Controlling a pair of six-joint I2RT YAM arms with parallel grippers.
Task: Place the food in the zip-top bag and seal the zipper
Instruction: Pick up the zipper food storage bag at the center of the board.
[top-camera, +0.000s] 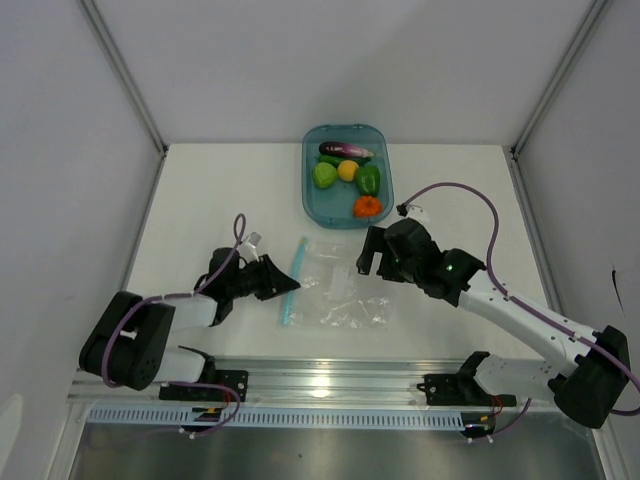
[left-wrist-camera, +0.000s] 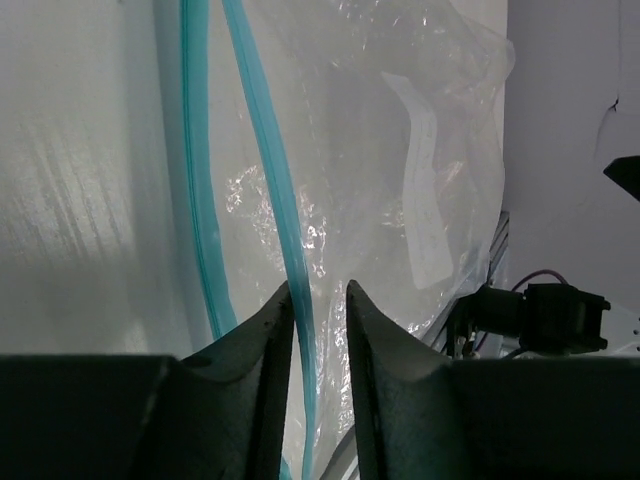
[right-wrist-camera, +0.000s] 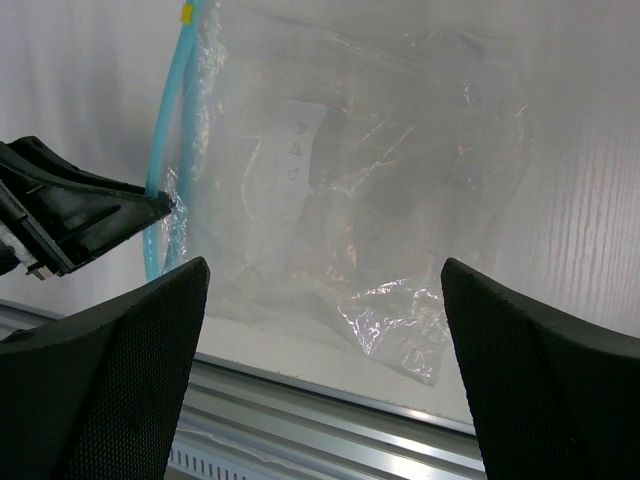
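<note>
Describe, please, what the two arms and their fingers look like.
Both arms have white links with black joints. A thin purple cable loops along the left arm and another along the right arm, which shows a small green light near its wrist. Both grippers are black: the right gripper has broad fingers with a finely dotted face, the left gripper fingers that taper to narrow tips.

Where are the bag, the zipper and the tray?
bag (top-camera: 345, 295): top view, middle of the clear plastic.
zipper (left-wrist-camera: 268, 150): left wrist view, the right-hand blue strip.
tray (top-camera: 330, 208): top view, bare floor near its front left corner.
</note>
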